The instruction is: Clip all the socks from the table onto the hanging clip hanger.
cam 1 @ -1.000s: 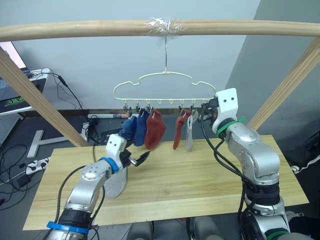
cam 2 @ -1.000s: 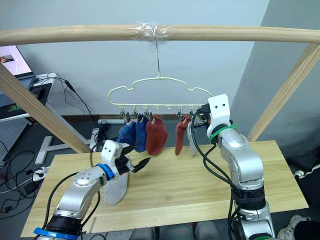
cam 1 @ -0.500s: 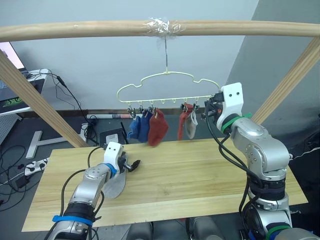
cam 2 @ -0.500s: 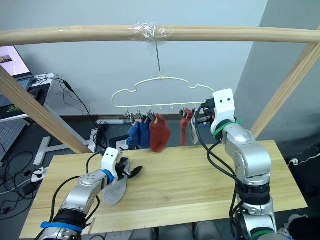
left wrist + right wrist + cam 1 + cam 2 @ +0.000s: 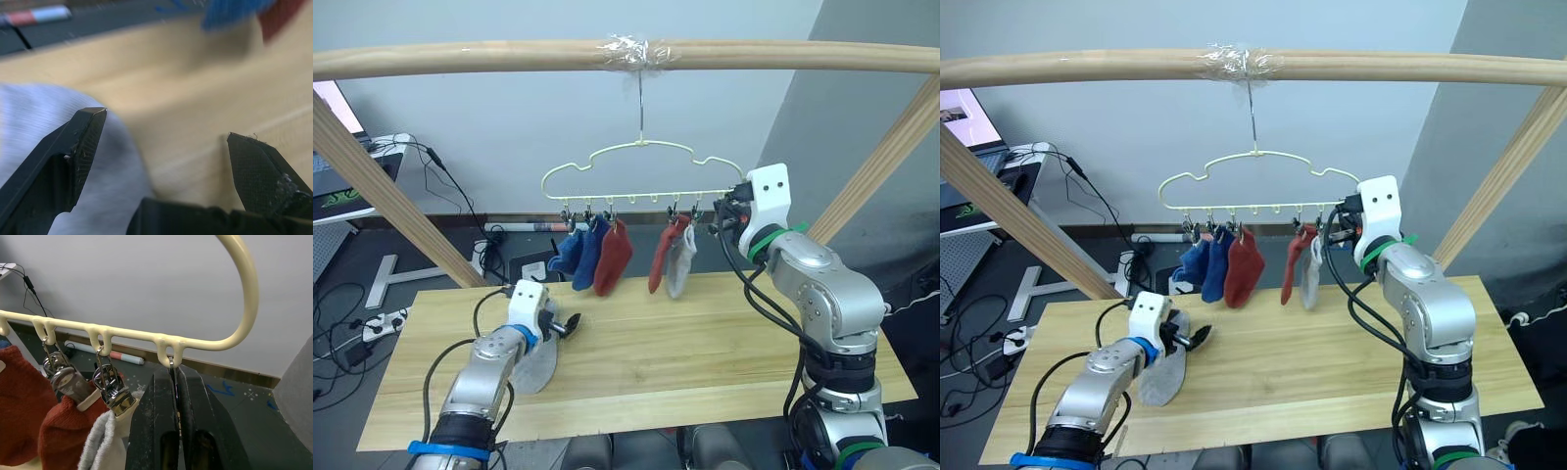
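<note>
The clip hanger (image 5: 641, 171) hangs by its hook from the wooden pole (image 5: 460, 57), above the far edge of the table (image 5: 705, 338). Five socks are clipped on it: two blue socks (image 5: 578, 251) and a rust red sock (image 5: 614, 258) on the left part, then another rust red sock (image 5: 661, 257) and a light grey sock (image 5: 680, 262) on the right part.

The right gripper (image 5: 175, 382) is raised at the right end of the hanger. Its two fingers are pressed together on the last clip (image 5: 171, 363), which hangs from the final loop of the wire, just beside the clip that holds the grey sock.

The last light grey sock (image 5: 536, 364) lies flat on the table, at the left. The left gripper (image 5: 166, 147) is low over the table with its fingers wide apart and holding nothing. One finger (image 5: 80, 142) is over the edge of this sock and the other is over bare wood to the right of it.
</note>
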Motion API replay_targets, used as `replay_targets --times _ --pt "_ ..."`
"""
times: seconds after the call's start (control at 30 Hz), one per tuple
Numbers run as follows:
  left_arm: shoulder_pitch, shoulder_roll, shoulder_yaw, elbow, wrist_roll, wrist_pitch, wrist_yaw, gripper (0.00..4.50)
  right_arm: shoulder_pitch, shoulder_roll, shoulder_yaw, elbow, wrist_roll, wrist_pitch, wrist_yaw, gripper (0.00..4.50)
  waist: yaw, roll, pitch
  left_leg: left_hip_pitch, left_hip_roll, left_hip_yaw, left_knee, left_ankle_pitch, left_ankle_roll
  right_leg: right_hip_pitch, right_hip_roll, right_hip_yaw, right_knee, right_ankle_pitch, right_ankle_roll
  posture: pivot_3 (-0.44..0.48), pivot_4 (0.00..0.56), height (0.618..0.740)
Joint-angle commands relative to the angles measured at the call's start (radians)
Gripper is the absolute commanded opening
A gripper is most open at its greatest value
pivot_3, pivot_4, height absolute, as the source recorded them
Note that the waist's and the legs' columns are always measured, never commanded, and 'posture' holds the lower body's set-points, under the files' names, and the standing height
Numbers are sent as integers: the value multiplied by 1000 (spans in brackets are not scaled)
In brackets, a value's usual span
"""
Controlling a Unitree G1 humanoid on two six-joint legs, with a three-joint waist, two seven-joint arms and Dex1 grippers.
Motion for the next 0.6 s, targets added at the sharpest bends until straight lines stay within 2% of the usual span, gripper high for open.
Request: replay_targets --times 0.03,0.17,0.3,0.47,0.6 --pt "19 9 48 -110 -35 42 5 4500 15 -8 -10 -24 5 0 -3 28 1 0 0 0 0 0 0 0 0 0 0 0 0 0 0 97 152 740" --pt "32 26 61 -100 -16 78 29 4500 12 -3 -6 -20 9 -3 -4 28 0 0 0 0 0 0 0 0 0 0 0 0 0 0 0 108 152 740" --pt "7 38 56 1 10 93 57 4500 12 -3 -2 -13 9 -7 -4 28 3 0 0 0 0 0 0 0 0 0 0 0 0 0 0 106 150 740" --pt "-17 34 67 69 -3 117 59 4500 14 -7 -2 -17 10 -3 -2 28 14 0 0 0 0 0 0 0 0 0 0 -1 -1 0 0 105 150 740" --pt "-25 17 70 109 -35 204 43 4500 16 -8 1 -19 10 1 -1 28 18 0 0 0 0 0 -1 0 0 0 0 0 -1 0 0 103 148 740"
